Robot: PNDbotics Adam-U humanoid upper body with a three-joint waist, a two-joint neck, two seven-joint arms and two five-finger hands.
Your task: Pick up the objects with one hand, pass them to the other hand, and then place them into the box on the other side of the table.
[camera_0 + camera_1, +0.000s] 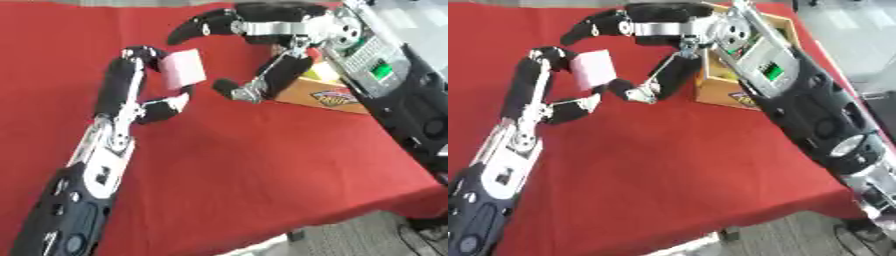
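Stretching across the red-covered bench [262,165]; sitting at its right side, partly behind the right arm, a box [325,92]; reaching in with spread, empty fingers, the right hand [262,47]; pinching a pink block [183,69] above the cloth, the left hand [144,82].

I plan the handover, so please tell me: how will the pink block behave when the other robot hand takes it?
The pink block keeps flat faces and straight edges in the left robot hand, so it is probably stiff. It looks small beside the fingers, likely light. Flat sides suggest it will not roll. The right robot hand is open beside it.
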